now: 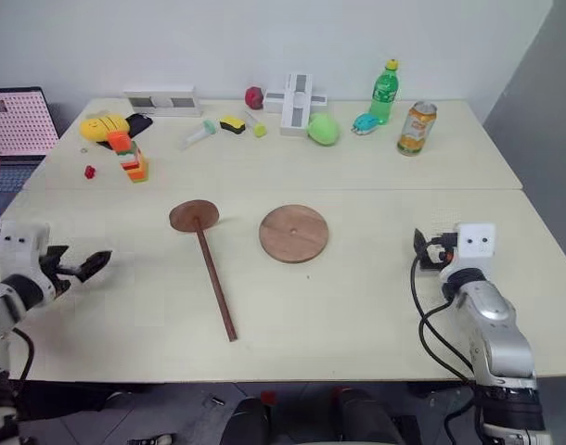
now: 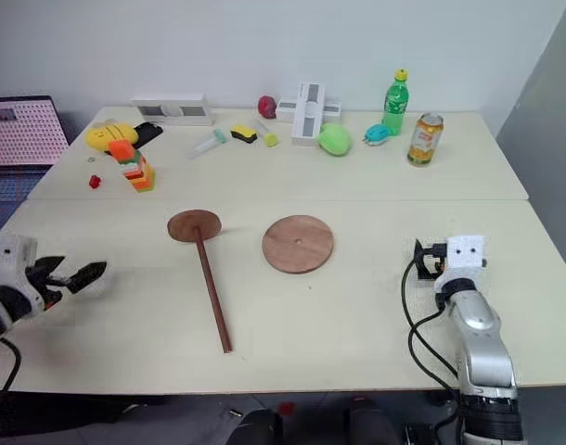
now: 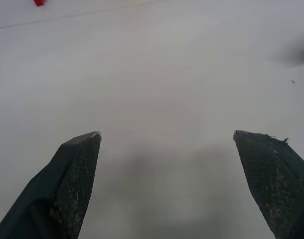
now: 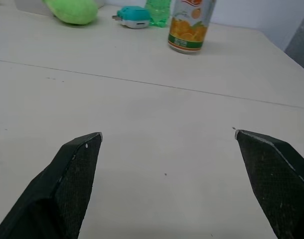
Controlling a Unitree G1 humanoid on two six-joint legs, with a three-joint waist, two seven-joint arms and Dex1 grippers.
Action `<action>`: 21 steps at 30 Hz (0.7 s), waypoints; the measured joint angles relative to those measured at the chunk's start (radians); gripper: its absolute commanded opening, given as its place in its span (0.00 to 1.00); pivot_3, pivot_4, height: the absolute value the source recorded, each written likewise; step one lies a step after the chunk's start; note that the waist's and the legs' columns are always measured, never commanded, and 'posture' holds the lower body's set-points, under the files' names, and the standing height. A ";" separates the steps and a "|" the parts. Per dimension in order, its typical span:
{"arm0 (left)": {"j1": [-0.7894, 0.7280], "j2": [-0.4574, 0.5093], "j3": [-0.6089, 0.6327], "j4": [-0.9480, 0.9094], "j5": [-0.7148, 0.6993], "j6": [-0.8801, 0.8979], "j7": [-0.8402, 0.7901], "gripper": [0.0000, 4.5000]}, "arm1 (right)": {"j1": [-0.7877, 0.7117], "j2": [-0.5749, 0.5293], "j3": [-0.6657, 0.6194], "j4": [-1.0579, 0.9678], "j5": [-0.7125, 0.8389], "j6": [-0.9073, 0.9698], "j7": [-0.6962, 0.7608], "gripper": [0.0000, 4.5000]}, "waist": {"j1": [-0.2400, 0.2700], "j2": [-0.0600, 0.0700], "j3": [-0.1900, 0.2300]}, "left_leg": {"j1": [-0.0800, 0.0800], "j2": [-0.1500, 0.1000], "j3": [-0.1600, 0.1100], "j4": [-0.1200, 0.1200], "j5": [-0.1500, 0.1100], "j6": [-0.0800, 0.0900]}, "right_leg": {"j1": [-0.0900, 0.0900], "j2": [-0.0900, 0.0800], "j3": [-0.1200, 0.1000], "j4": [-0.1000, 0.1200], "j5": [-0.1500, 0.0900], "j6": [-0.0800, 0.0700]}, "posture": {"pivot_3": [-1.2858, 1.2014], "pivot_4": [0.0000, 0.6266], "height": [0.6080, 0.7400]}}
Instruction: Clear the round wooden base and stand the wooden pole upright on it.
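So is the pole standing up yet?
No. The pole lies flat on the table, beside the round base, not on it.

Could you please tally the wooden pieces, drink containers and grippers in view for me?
Wooden pieces: 2 (round wooden base, wooden pole)
Drink containers: 2 (green bottle, orange can)
Grippers: 2 (left gripper, right gripper), both open, empty
Total: 6

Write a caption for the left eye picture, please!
Wooden pole lies flat beside the bare round wooden base.
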 measured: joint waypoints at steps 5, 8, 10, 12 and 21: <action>-0.064 0.001 0.025 0.018 -0.009 0.001 0.044 0.99 | -0.028 -0.023 -0.010 0.007 0.005 0.003 0.022 1.00 | 0.004 0.000 0.000 | 0.000 0.000 0.001 0.000 0.000 0.000 | 0.000 0.000 0.001 0.000 0.000 0.000 | 0.52 0.24 1.00; -0.040 0.002 0.025 -0.006 -0.018 0.035 0.030 0.99 | -0.037 -0.056 -0.018 0.007 0.018 0.006 0.061 1.00 | 0.003 0.000 0.000 | 0.000 0.000 0.001 -0.001 0.000 0.000 | -0.001 0.000 0.001 -0.001 0.000 0.000 | 0.52 0.24 1.00; -0.018 0.002 0.021 -0.024 -0.031 0.076 0.004 0.99 | -0.044 -0.085 -0.018 0.007 0.037 0.017 0.097 1.00 | -0.001 0.000 0.000 | 0.000 0.000 0.002 -0.001 0.000 0.000 | -0.001 0.000 0.001 0.000 0.000 0.000 | 0.52 0.24 1.00; -0.005 0.004 0.018 -0.060 -0.045 0.127 -0.024 0.99 | -0.058 -0.116 -0.015 0.007 0.052 0.035 0.145 1.00 | -0.003 0.000 0.000 | 0.000 0.001 0.001 -0.001 0.000 0.000 | -0.001 0.000 0.001 0.000 0.000 0.000 | 0.52 0.24 1.00; -0.219 0.010 0.033 -0.582 -0.272 0.931 0.121 0.99 | -0.268 -0.355 0.112 0.005 0.244 0.174 0.643 1.00 | -0.001 -0.001 0.003 | 0.000 -0.001 0.000 0.002 0.000 0.000 | 0.003 -0.001 -0.001 -0.002 0.000 0.000 | 0.52 0.24 1.00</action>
